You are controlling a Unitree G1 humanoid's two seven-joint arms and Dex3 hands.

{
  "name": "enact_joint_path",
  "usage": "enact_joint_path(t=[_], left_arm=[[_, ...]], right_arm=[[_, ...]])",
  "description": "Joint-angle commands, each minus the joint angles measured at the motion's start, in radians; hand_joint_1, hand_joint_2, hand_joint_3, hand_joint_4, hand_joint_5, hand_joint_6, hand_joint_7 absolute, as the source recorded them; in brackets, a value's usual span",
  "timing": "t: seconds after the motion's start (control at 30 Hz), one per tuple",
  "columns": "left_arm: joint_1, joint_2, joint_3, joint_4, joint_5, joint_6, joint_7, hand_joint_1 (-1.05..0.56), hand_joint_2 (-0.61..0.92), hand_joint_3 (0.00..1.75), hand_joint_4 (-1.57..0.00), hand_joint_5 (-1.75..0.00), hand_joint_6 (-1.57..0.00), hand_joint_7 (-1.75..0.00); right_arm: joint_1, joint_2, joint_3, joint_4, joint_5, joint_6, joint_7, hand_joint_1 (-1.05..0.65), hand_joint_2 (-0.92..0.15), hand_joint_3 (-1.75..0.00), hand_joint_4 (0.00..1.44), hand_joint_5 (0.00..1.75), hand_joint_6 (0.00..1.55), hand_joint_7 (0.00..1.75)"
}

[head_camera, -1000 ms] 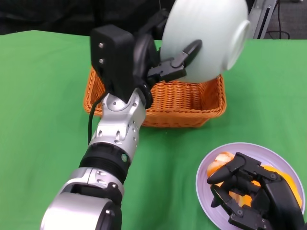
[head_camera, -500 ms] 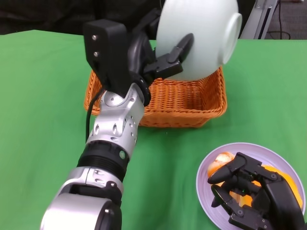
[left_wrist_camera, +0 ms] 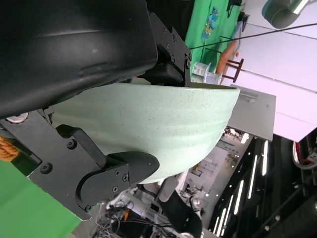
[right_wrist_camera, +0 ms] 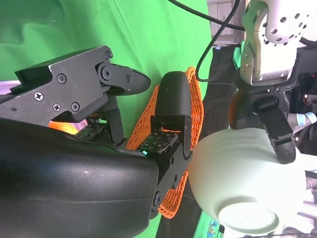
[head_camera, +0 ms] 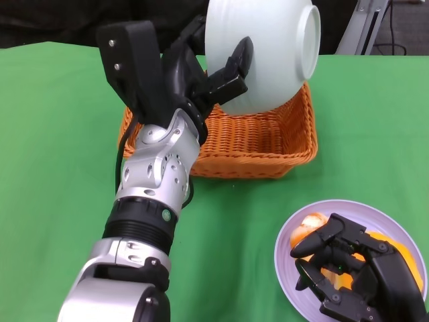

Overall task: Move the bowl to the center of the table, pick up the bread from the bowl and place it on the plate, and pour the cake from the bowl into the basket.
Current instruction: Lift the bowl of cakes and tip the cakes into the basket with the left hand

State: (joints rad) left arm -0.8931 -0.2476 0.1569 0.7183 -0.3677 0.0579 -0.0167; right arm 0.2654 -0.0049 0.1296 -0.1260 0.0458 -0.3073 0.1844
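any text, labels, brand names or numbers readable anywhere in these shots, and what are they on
No readable text in any view.
The bowl, basket and plate carry no print.
The left hand and right hand show only screws and a small green light, no markings.
Background clutter in the left wrist view is too small and blurred to read.

No text, label or number can be read anywhere.
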Motion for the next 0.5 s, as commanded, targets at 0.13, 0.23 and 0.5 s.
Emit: enact_joint_path(t=[0.13,0.23,0.5], left_arm=[[0.052,-0.097,-0.011,-0.100,-0.036,0.042,0.033,-0.08,0.45,1.34,-0.82,-1.75,-0.73,-1.65],[0.068,-0.100,-0.022,-0.124,-0.045,0.050,0.038,-0.07,0.44,1.36,-0.81,-1.75,-0.73,-1.65],[0.121,-0.109,-0.057,-0.204,-0.067,0.086,0.054,-0.09,0.45,1.36,-0.80,-1.75,-0.67,-1.68]], right_arm=[[0.006,-0.010,-0.009,-0.013,0.013,0.005,0.001,-0.06,-0.74,-0.64,0.67,1.51,0.63,1.25],[0.006,-0.009,-0.009,-0.010,0.008,-0.002,-0.002,-0.06,-0.74,-0.63,0.68,1.51,0.63,1.25],[0.005,-0.007,-0.008,-0.012,0.004,0.002,-0.006,-0.07,-0.74,-0.63,0.70,1.50,0.63,1.25]])
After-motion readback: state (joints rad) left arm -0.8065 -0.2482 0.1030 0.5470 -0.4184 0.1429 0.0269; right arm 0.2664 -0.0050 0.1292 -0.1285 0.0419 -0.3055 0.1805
